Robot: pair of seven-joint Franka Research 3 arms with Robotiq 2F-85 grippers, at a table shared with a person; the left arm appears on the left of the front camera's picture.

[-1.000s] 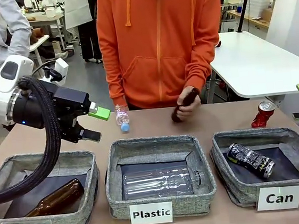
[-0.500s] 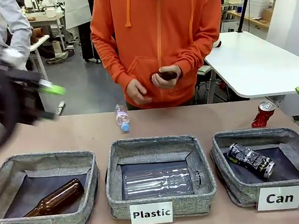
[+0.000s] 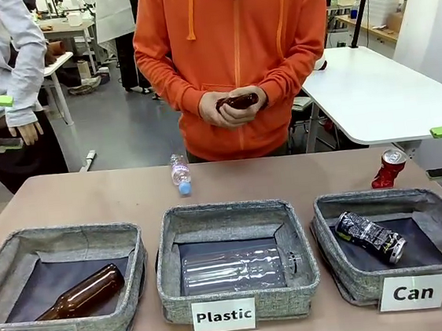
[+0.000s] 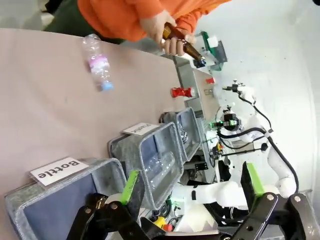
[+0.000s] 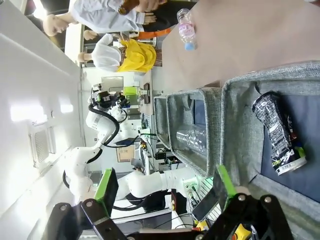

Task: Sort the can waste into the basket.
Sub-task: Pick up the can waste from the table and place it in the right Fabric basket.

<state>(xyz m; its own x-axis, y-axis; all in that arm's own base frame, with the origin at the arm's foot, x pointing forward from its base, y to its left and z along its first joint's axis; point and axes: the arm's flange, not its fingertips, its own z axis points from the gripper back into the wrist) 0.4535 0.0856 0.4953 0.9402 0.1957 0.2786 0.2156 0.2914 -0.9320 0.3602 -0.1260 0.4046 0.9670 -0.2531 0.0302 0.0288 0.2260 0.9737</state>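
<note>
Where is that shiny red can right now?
In the front view, the red can sits on the table at the right, just behind the Can basket, near its far right corner and outside it.

On the tabletop [image 3: 301, 174], a grey basket labelled "Bottle" [image 3: 62, 233] holds a brown glass bottle [image 3: 84, 293] lying on its side. Just beside it, the "Plastic" basket [image 3: 230, 210] holds a flattened clear bottle [image 3: 236, 270]. A small blue-capped bottle [image 3: 180, 174] lies behind them, near a person in an orange hoodie [image 3: 232, 46].
</note>
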